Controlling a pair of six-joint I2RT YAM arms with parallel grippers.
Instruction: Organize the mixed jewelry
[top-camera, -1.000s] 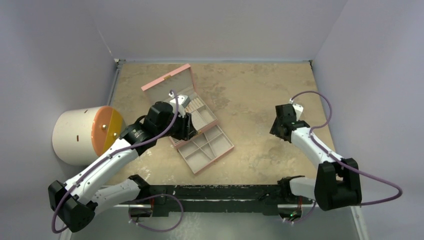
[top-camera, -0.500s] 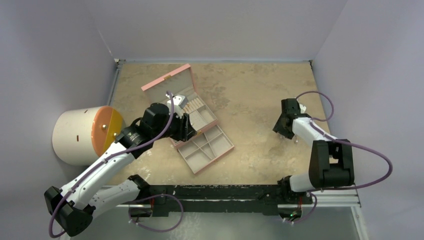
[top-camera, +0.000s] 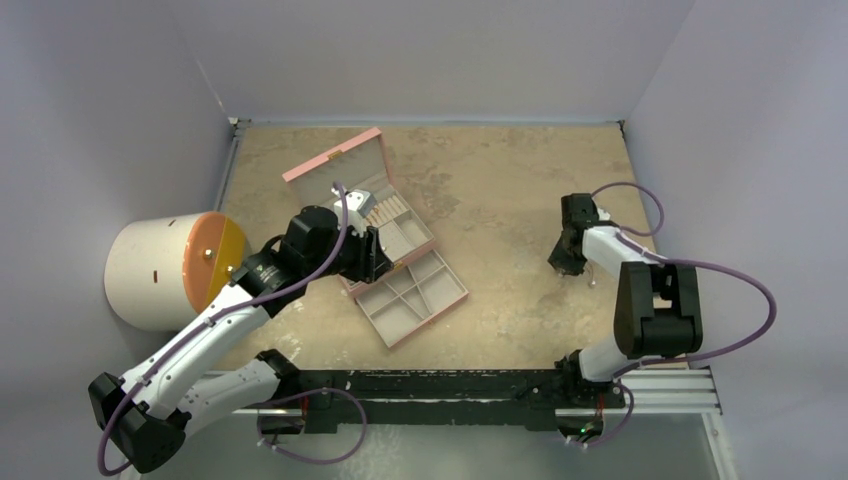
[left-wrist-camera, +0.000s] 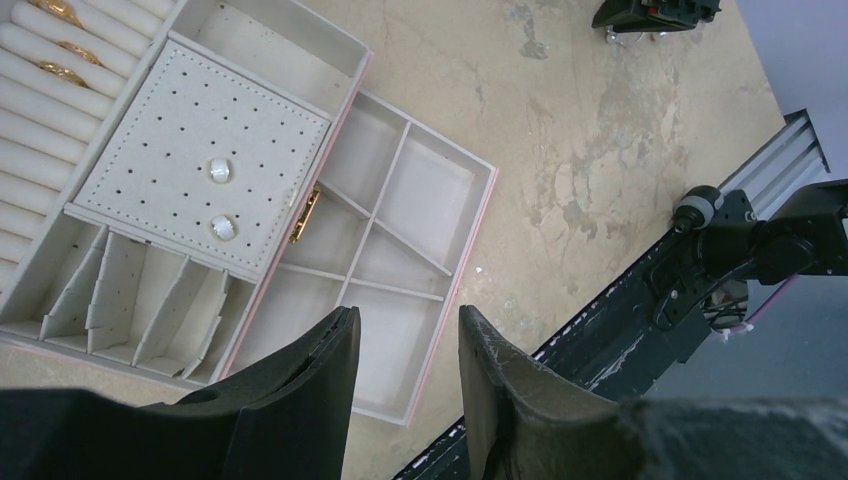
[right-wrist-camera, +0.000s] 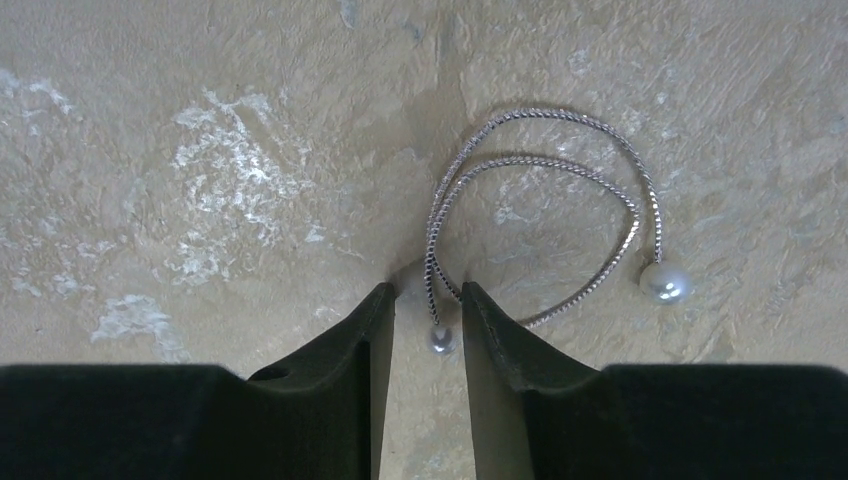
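right gripper (right-wrist-camera: 428, 292) down on the bench (right-wrist-camera: 200, 120), jaws narrow, straddling the pearl-tipped silver bangle (right-wrist-camera: 664, 282) near one pearl, ready to pinch. left gripper (left-wrist-camera: 407, 318) hovers over the pink jewelry box (left-wrist-camera: 435, 195), jaws half-open, empty.

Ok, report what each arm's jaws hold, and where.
Nothing yet. Right gripper's jaws straddle the silver twisted-wire bangle near its small pearl end, unclamped; left gripper empty.
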